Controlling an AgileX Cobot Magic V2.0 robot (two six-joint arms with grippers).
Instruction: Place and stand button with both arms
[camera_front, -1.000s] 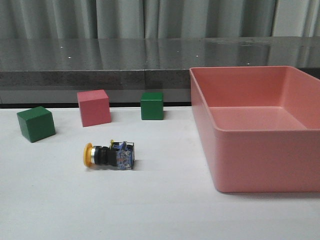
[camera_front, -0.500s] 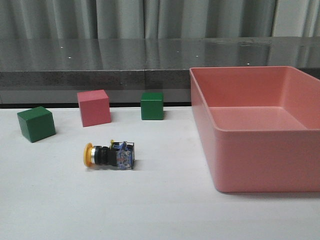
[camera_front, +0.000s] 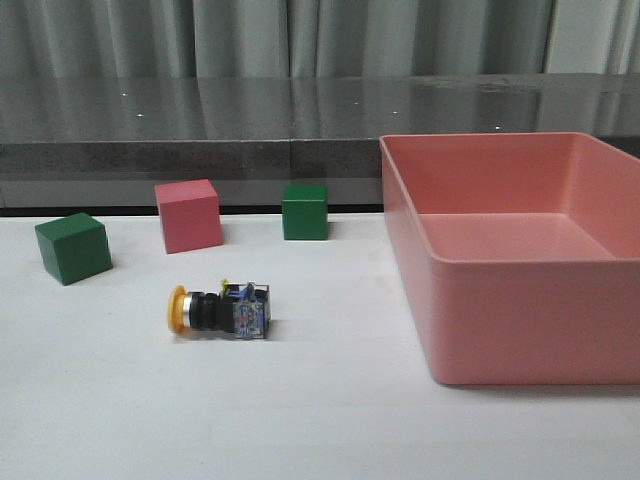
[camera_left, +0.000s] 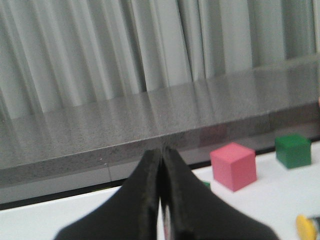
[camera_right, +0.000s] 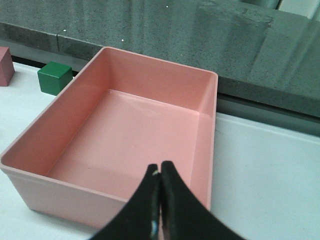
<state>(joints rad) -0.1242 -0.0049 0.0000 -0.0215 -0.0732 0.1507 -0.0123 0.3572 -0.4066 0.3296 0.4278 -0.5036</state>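
The button (camera_front: 217, 311) lies on its side on the white table, yellow cap to the left and bluish block base to the right. Its yellow cap edge shows in the left wrist view (camera_left: 306, 228). Neither arm shows in the front view. My left gripper (camera_left: 161, 155) is shut and empty, held above the table short of the cubes. My right gripper (camera_right: 160, 169) is shut and empty, held above the near wall of the pink bin (camera_right: 135, 135).
A pink cube (camera_front: 187, 215) stands behind the button, with a green cube (camera_front: 72, 247) to its left and another green cube (camera_front: 304, 211) to its right. The large pink bin (camera_front: 520, 320) fills the right side. A dark counter ledge (camera_front: 200, 150) runs behind the table.
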